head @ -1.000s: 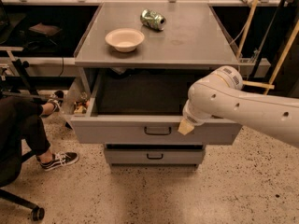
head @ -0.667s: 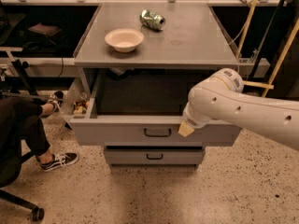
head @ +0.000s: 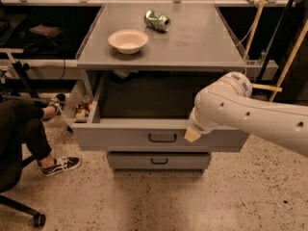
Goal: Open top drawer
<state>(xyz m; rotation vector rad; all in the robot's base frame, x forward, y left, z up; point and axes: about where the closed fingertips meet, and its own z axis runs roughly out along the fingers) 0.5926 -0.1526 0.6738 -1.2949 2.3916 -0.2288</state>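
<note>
The top drawer (head: 120, 139) of the grey cabinet stands pulled far out, and its deep box shows dark inside, with a whitish thing at the back left. A small black bar handle (head: 162, 137) sits at the centre of its front. My white arm (head: 240, 112) comes in from the right, across the drawer's right end. My gripper (head: 192, 134) shows only as a tan tip against the drawer front, a little right of the handle and apart from it.
A narrower grey drawer (head: 159, 160) sits shut below. A cream bowl (head: 128, 40) and a crushed green can (head: 157, 20) lie on the cabinet top (head: 202, 47). At left are a seated person's leg and sneaker (head: 60, 165) and a chair castor (head: 37, 220).
</note>
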